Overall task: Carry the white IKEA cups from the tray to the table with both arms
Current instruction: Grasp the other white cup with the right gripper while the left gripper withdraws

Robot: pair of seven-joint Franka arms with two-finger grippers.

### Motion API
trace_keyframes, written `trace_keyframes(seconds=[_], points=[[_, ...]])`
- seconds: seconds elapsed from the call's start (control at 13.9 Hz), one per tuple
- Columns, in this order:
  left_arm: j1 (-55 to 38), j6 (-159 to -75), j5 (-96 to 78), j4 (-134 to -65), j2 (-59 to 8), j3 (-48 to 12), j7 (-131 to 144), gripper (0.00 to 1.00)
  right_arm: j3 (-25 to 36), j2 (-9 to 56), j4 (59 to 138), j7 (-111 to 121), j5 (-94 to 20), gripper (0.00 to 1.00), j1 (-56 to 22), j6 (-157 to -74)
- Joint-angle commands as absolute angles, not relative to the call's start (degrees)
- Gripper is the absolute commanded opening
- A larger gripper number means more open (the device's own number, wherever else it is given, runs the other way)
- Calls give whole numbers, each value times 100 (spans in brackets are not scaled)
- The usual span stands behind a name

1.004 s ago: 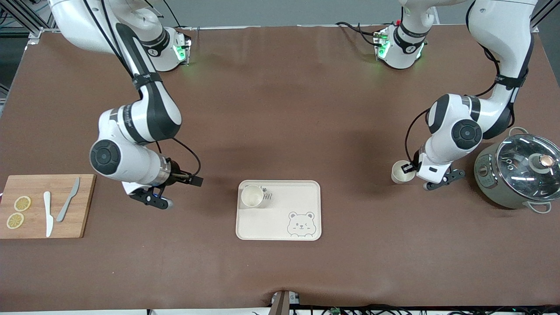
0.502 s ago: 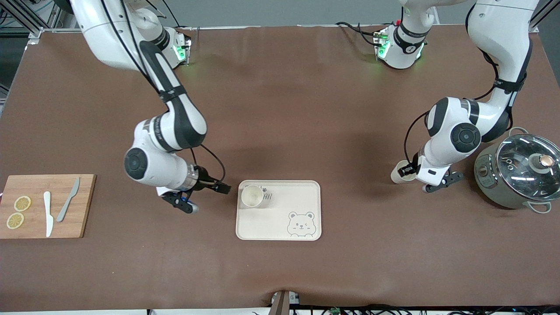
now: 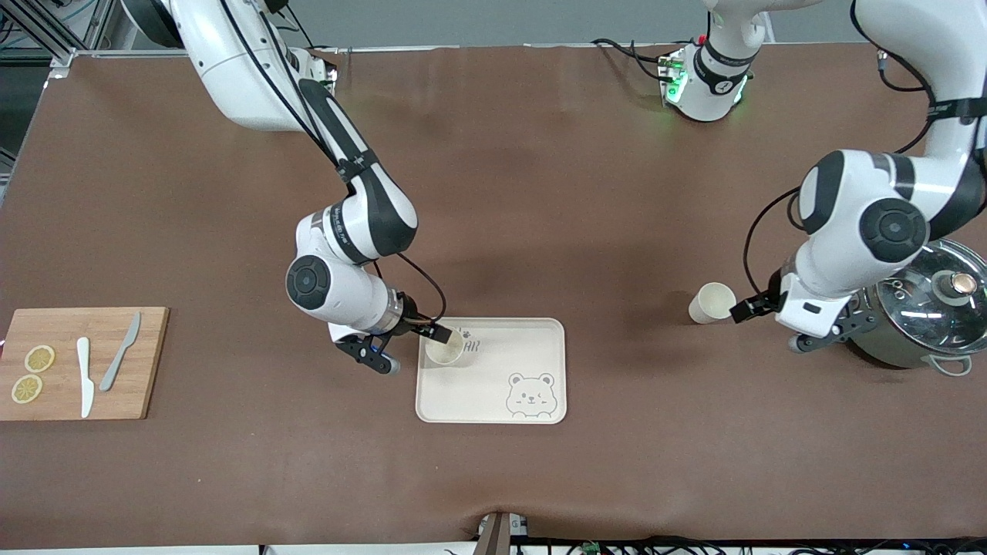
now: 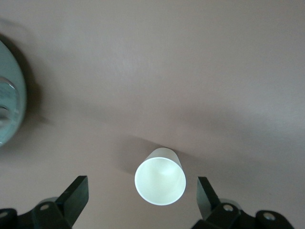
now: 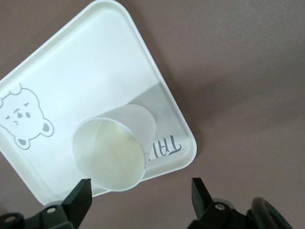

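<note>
Done: one cup [image 3: 711, 302] stands upright on the bare bench [image 3: 540, 193], toward my left arm's end, well apart from the tray [image 3: 493, 401] and near the lidded pot [image 3: 917, 308].
Left to do: the other cup [image 3: 445, 348] sits in the tray, in the corner by the lettering on the side toward my right arm; it has to be lifted out and set on the bench. I judge the job about half done.
Left tool [image 3: 779, 320]: its fingers [image 4: 76, 193] are spread wide apart and hold nothing. In the left wrist view the placed cup [image 4: 160, 182] stands free between them, touching neither.
Right tool [image 3: 401, 347]: it hangs over the tray's edge at the cup. Its fingers [image 5: 81, 195] are spread wide with the cup's rim [image 5: 108, 155] still below them, and I see no contact on either side, so nothing is gripped.
Next, as I judge it: bring the right tool down around this cup and clamp it gently, since it is light and could tip.
</note>
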State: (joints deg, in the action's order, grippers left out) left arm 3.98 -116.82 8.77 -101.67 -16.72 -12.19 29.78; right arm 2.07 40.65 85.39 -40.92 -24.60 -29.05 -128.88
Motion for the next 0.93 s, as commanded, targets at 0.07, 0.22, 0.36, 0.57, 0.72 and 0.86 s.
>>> trace_keyframes(seconds=[0.07,0.22,0.36,0.57,0.72,0.86], points=[[457,-10794,1019,-9160,-1723,-1257,2550,100,272,4368,8341,-4201,-2356,59,-2971,-13113],[457,-10548,1020,-8870,-1714,-1231,2418,100,272,4438,8341,-4201,-2329,24,-2971,-13122],[457,-10189,1020,-8606,-1696,-1239,2312,100,272,4430,8271,-4340,-2303,0,-2962,-13078],[457,-9888,1020,-8499,-1469,-1231,2285,100,264,4430,8218,-4509,-2311,0,-2910,-13043],[457,-9757,1020,-8499,-1310,-1248,2250,100,264,4377,8113,-4509,-2303,0,-2892,-12991],[457,-9599,1020,-8499,-1144,-1266,2250,100,290,4316,7868,-4517,-2285,0,-2839,-12309]])
